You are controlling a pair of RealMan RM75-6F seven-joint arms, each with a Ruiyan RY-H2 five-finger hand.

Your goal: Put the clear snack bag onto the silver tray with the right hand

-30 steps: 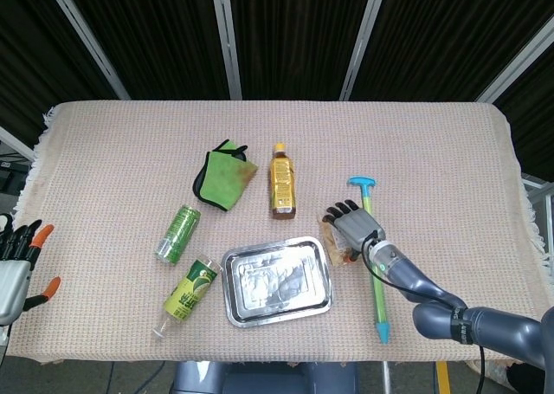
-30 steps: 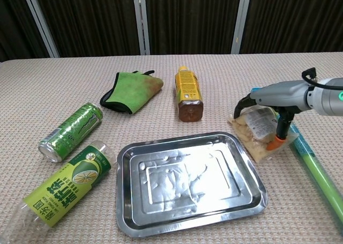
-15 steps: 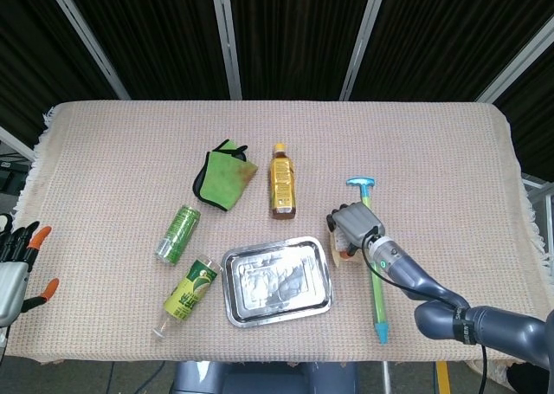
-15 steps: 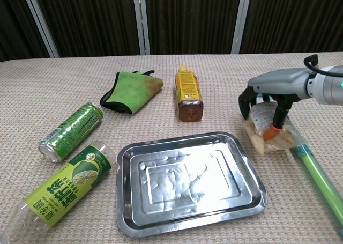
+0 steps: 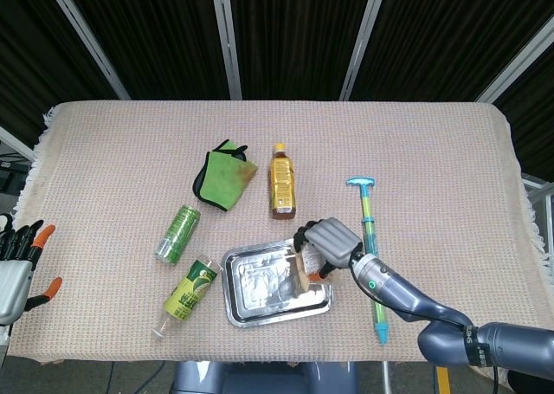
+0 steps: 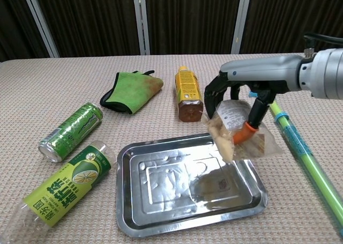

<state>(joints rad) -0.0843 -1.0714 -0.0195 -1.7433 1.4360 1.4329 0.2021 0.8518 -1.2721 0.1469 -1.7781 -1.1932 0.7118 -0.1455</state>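
Note:
My right hand (image 6: 241, 96) (image 5: 327, 238) grips the clear snack bag (image 6: 240, 135) (image 5: 306, 262) from above, an orange-tipped thumb pressed on its front. The bag hangs in the air, tilted, over the right part of the silver tray (image 6: 161, 193) (image 5: 251, 290), clear of the tray floor. Pale snack pieces and a white label show through the film. The tray lies bare at the table's front centre. My left hand (image 5: 16, 268) hovers off the table's left edge in the head view, fingers spread and holding nothing.
A lying amber bottle (image 6: 188, 93) is just behind the tray, close to my right hand. A green stick with a blue handle (image 6: 303, 153) lies to the right. Left of the tray are a green can (image 6: 71, 131), a lime drink bottle (image 6: 67, 187) and a green cloth (image 6: 130, 91).
My right hand closed on the snack bag, lifted it off the cloth and carried it leftward from beside the green stick to above the tray's right side. The left hand stayed put.

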